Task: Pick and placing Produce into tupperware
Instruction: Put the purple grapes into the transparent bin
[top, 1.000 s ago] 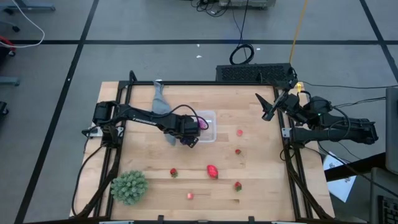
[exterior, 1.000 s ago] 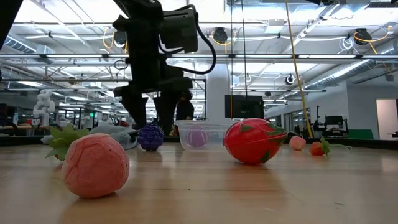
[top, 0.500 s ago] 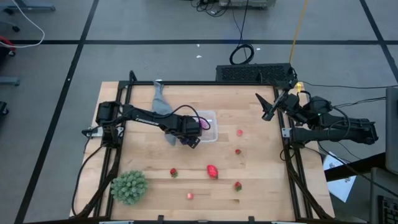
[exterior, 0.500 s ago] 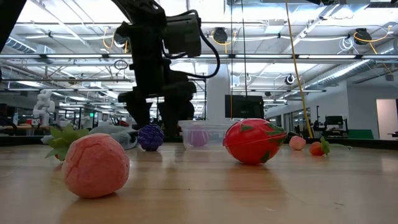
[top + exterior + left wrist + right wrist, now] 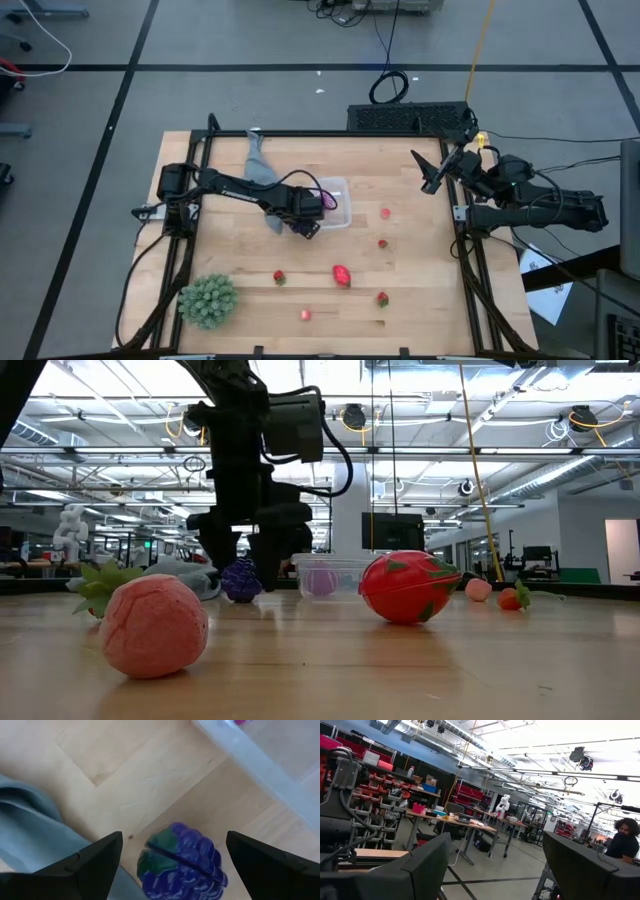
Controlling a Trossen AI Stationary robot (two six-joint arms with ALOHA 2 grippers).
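The left claw (image 5: pixel 170 862) hangs spread wide over the blue-purple berry (image 5: pixel 181 865), one finger on either side and neither touching it, so the step in hand looks like the approach to a pick. Next it likely needs to drop a little, close on the berry, then lift it over the container wall. The clear tub (image 5: pixel 335 203) sits just beyond the claw, holding one magenta fruit (image 5: pixel 320 580). The right claw (image 5: pixel 432 180) waits released, raised at the table's far edge.

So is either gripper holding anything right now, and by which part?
Nothing is held. The left gripper hangs open around the blue-purple berry; the right gripper waits open, empty.
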